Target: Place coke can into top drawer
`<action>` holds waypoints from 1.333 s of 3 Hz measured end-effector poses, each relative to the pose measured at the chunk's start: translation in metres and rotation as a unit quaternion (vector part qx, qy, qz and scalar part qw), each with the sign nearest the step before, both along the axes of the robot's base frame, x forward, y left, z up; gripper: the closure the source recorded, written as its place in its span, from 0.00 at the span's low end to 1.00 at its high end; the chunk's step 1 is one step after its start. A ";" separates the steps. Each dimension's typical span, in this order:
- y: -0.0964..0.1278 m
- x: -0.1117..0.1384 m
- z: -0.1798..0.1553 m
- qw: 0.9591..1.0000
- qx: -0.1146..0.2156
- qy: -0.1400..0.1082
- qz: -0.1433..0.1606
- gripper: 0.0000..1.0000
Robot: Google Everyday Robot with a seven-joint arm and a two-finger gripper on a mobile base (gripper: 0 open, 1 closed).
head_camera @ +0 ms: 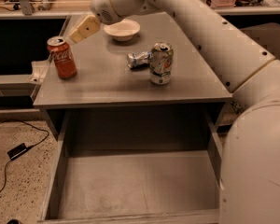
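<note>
The drawer (135,185) stood pulled open below the table (112,85). The can (62,58) stood upright near the table's left edge, ungrasped. The gripper (77,32) hung just beyond its top, holding nothing; it was fully open. This looked like the reach: next, it had to drop beside the can and close on it.

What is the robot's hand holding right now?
Nothing. The gripper hangs just above the coke can, which stands by itself on the table, not grabbed anywhere.
</note>
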State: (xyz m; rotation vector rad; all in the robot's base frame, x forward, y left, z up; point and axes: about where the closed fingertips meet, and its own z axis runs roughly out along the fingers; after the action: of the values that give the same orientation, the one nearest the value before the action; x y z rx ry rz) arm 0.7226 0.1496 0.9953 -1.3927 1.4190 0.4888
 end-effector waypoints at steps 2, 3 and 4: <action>0.064 -0.022 -0.035 0.995 0.024 0.084 0.055 0.00; 0.079 -0.028 -0.053 0.992 0.024 0.111 0.060 0.00; 0.081 -0.032 -0.068 0.989 0.046 0.127 0.059 0.18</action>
State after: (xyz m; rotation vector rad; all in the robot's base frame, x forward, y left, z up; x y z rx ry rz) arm 0.6902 0.2302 0.9270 -1.3820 1.4999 0.8215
